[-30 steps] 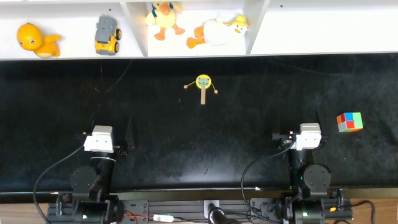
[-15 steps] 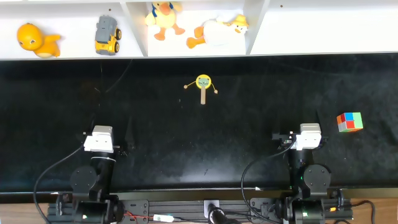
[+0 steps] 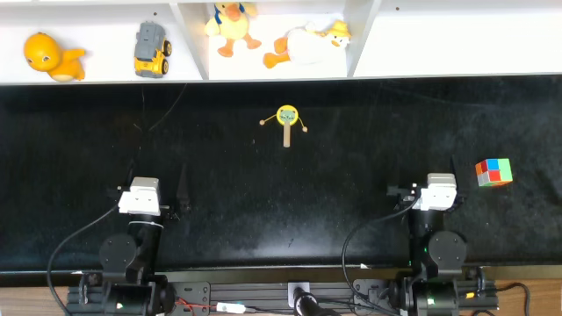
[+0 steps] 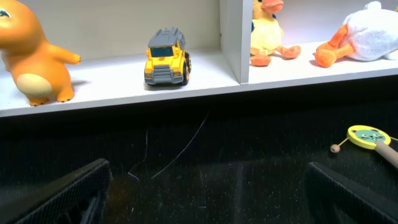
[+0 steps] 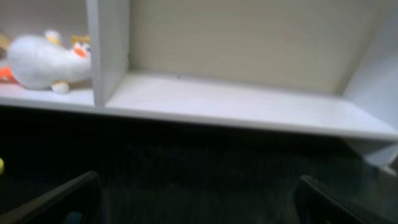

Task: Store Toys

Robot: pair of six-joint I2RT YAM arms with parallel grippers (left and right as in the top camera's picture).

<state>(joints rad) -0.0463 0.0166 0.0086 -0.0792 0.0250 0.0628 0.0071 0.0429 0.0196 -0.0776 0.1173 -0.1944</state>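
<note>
Now | left gripper (image 4: 208,200), right gripper (image 5: 198,200): both spread, empty | cube (image 3: 493,172), right of frame: best clamped squarely across flat faces, then shelf (image 3: 457,53).

Beyond my fingers (image 4: 68,193) the white shelf (image 3: 457,39) is lit brightly from above, close to washed out in the top view. The black counter (image 3: 281,202) is dim, faint scratches catching light. Both pairs of fingers read to me as dark, shadowed wedges.

Rattle (image 3: 286,118) on the table (image 3: 263,202) before the shelf (image 3: 448,44) — cube (image 3: 493,172) far right, well apart
</note>
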